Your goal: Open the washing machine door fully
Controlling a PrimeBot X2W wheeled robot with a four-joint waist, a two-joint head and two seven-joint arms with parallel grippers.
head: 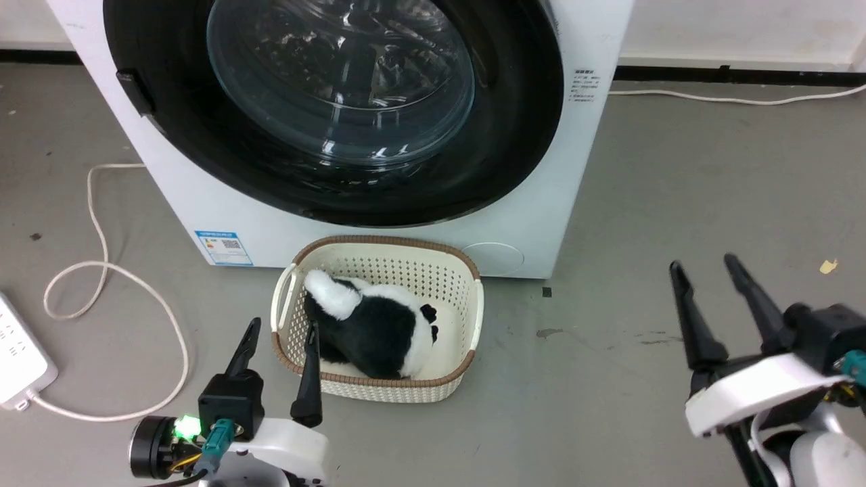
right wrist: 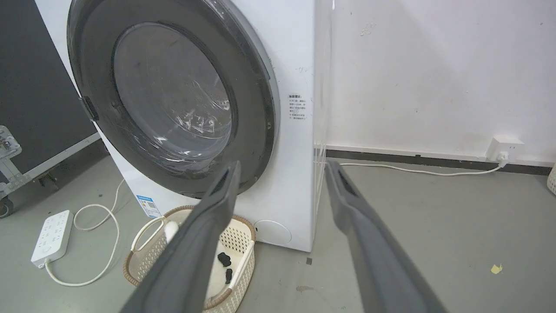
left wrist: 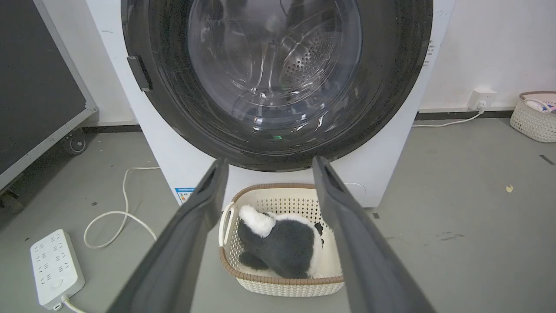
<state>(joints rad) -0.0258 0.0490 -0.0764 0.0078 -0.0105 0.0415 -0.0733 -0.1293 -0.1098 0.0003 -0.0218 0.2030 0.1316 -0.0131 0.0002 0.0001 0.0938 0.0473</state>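
Note:
The washing machine (head: pixel 203 216) is a white box standing straight ahead of me. Its round glossy black washing machine door (head: pixel 338 81) with the bulging glass bowl lies flat against the front, a small dark handle (head: pixel 135 91) on its left rim. My left gripper (head: pixel 284 325) is open and empty, low on the floor side in front of a basket, well short of the door (left wrist: pixel 273 65). My right gripper (head: pixel 702 262) is open and empty too, off to the machine's right. Its wrist view shows the door (right wrist: pixel 169 95) from the right side, past my right gripper (right wrist: pixel 283 164).
A cream basket (head: pixel 379 250) holding a black-and-white plush toy (head: pixel 379 325) sits on the floor against the machine's front. A white power strip (head: pixel 17 358) and looped cable (head: pixel 101 270) lie at the left. A wheeled black case (left wrist: pixel 39 87) stands left, another basket (left wrist: pixel 536 115) far right.

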